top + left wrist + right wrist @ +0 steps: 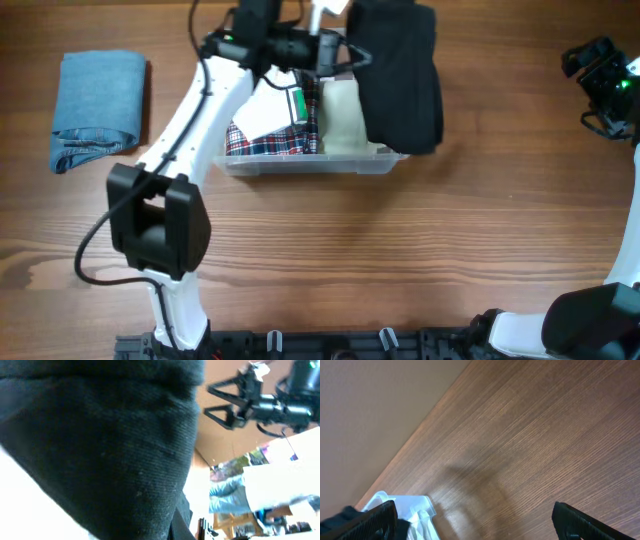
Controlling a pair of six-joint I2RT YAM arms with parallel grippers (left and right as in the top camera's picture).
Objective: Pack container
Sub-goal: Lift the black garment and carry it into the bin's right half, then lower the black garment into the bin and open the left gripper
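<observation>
Container (310, 166), desk's far edge: plaid garment (265, 143) and cream garment (340, 120) packed. Your left pincer (335, 45) clamps the black garment (400, 75) over its right end. Your right pincer (475, 510) stands apart, empty. Jeans (95, 105), far-left corner, remain unpacked.

clear rectangular plastic container (320, 165), upright at far centre, folded clothes (265, 143) inside

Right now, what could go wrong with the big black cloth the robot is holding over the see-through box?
1. The black folded cloth garment hangs past the right rim of the clear plastic rectangular container, so it might land half outside.
2. The red checked cloth and the cream cloth already fill much of the container, so the black one may sit too high and slide off.
</observation>
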